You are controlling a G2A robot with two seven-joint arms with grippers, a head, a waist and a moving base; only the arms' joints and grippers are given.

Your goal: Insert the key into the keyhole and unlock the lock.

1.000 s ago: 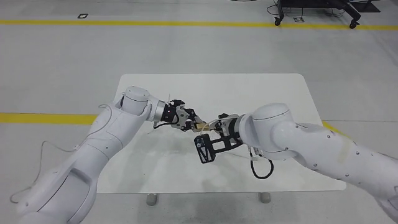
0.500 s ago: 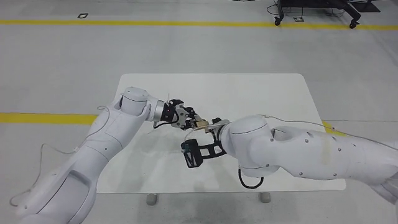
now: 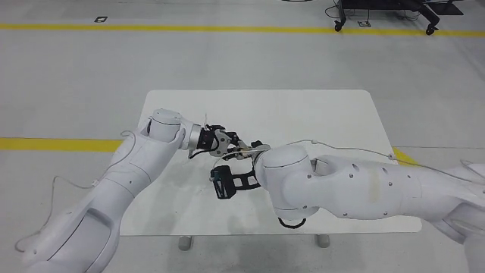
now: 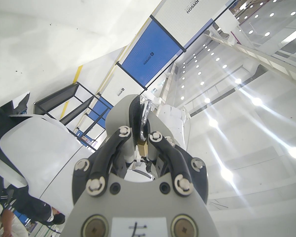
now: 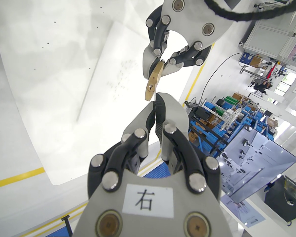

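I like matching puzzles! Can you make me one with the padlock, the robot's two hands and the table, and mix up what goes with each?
Things:
1. padlock
2. left hand
3. right hand
4. table

Clues:
A. white
B. brass-coloured, with a keyhole in its end
C. shut on the padlock
D. shut on a thin key, tips right by the keyhole

Pairs: 1-B, 2-C, 3-D, 4-A.
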